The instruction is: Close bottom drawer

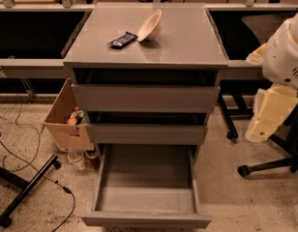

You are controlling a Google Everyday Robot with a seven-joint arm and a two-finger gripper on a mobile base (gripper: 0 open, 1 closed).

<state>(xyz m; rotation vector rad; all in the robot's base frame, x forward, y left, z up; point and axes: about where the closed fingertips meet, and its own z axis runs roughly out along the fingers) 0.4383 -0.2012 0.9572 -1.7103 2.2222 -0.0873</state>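
Note:
The grey cabinet (145,42) stands in the middle of the camera view with three drawers. The bottom drawer (145,220) is pulled far out towards me; its bare grey tray (146,178) is empty. The middle drawer (145,133) and the top drawer (145,98) each stick out a little. My arm (284,52) is white and cream and hangs at the right edge, to the right of the cabinet and apart from it. My gripper (260,127) is at the arm's lower cream end, level with the middle drawer and touching nothing.
A pale bowl (150,25) lies tilted and a dark packet (123,40) lies flat on the cabinet top. A cardboard box (64,120) with items and cups (79,159) stands left of the cabinet. Cables and a black stand leg (28,187) lie at left. Chair legs (270,166) are at right.

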